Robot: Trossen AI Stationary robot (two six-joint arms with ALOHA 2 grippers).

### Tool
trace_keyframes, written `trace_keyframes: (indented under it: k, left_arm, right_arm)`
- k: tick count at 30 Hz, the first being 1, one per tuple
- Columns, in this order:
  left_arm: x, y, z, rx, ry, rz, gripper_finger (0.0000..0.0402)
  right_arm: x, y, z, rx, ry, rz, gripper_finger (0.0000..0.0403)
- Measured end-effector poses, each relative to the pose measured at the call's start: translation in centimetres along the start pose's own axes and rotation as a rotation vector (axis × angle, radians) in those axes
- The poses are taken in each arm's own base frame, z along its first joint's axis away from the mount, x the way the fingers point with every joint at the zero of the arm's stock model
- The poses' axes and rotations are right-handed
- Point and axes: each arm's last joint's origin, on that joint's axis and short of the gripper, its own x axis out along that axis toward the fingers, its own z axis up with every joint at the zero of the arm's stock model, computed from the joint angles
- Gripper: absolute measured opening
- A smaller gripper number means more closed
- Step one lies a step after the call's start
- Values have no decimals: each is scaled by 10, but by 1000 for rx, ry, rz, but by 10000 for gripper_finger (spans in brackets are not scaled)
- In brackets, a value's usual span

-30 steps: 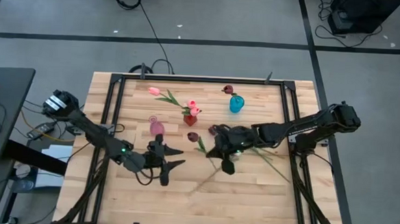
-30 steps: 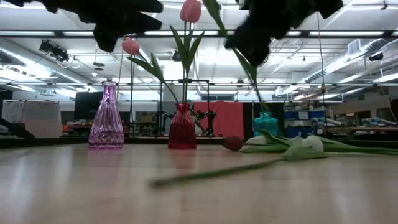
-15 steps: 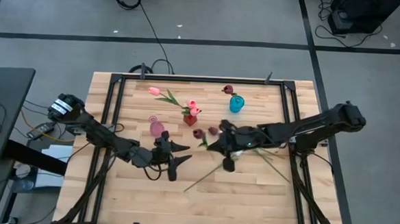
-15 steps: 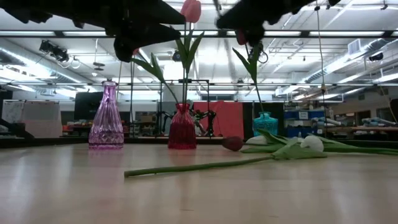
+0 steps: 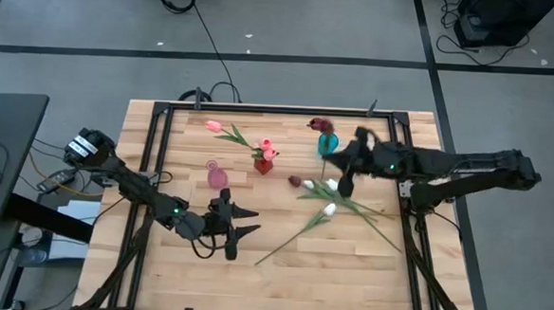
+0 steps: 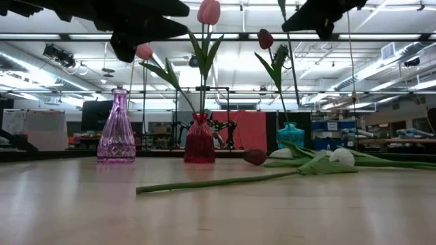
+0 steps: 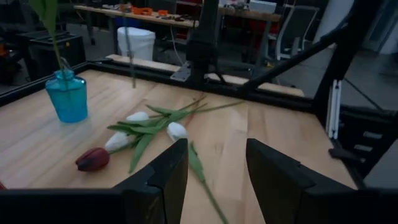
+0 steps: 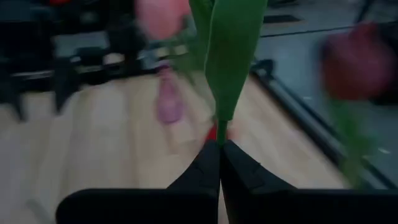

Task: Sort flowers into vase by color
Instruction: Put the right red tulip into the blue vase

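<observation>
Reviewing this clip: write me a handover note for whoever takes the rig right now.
Right claw: shut on a green stem, held up near the blue vase.
Left claw: open, empty, over the table's front left.
Done: pink tulips stand in the red vase; a maroon tulip is in the blue vase.
Purple vase: empty.
Left: one pink tulip lies at the back of the table; a maroon tulip and three white tulips lie in a loose pile right of centre.
</observation>
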Motion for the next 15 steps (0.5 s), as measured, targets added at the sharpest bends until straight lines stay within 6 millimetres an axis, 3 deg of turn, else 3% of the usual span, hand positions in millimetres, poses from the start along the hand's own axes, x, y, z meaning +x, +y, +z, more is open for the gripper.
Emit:
trace_keyframes:
  k: [9, 15]
  left_arm:
    - [-18, 5, 26, 26, -31, -16, 168]
    - [-26, 10, 33, 47, -4, -12, 168]
  right_arm:
    - [8, -53, 3, 37, -19, -310, 12]
    - [20, -86, 4, 56, -25, -373, 12]
